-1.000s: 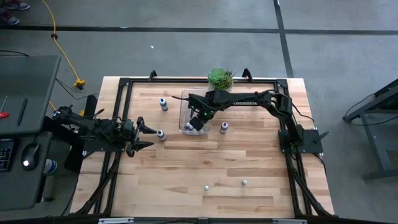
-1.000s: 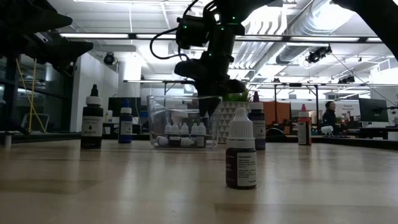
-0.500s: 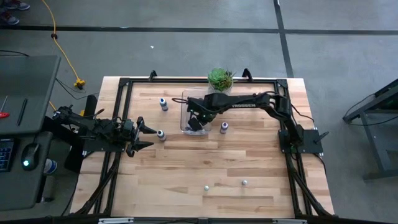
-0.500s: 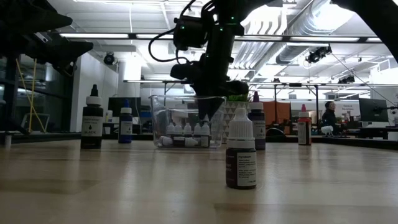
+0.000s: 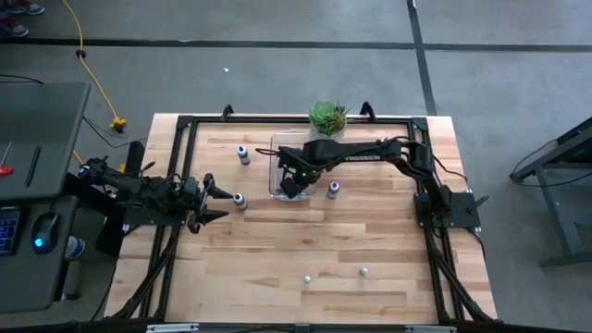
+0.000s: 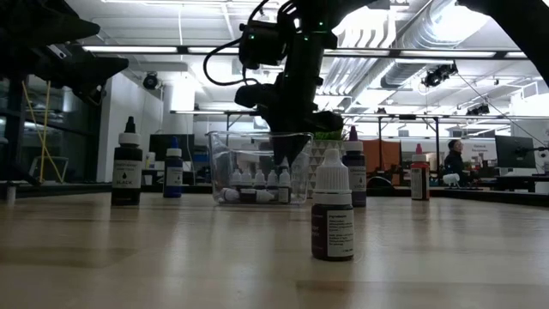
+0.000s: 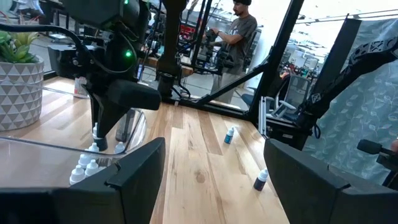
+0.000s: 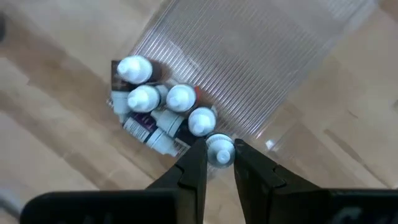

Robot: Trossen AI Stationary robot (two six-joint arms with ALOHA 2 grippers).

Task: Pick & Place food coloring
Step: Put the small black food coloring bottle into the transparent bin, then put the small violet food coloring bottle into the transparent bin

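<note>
The clear plastic bin (image 5: 273, 166) stands at the table's far middle and holds several small white-capped food coloring bottles (image 8: 144, 98). My right gripper (image 5: 290, 184) reaches down into the bin and is shut on one more bottle (image 8: 219, 151) beside that cluster. My left gripper (image 5: 217, 202) waits open at the table's left, close to a loose bottle (image 5: 240, 200). Other bottles stand on the wood, one (image 5: 243, 155) left of the bin, one (image 5: 333, 189) right of it, and two (image 5: 307, 278) near the front. My right gripper pinches the bottle's white cap (image 8: 219, 147) between its two fingers (image 8: 194, 167), coming from above and pointing down into the bin. The bottle stands upright below the fingers, among the others; its base is hidden, so I cannot tell whether it rests on the bin floor.
A green succulent in a white pot (image 5: 327, 117) stands just behind the bin. A dark metal frame (image 5: 185, 125) runs round the table's edge. In the low view a dark bottle (image 6: 332, 210) stands close to the camera. A person (image 7: 239, 37) shows beyond the table.
My right gripper has sunk a little deeper into the bin and shifted slightly toward the table's front, carrying the bottle with it.
</note>
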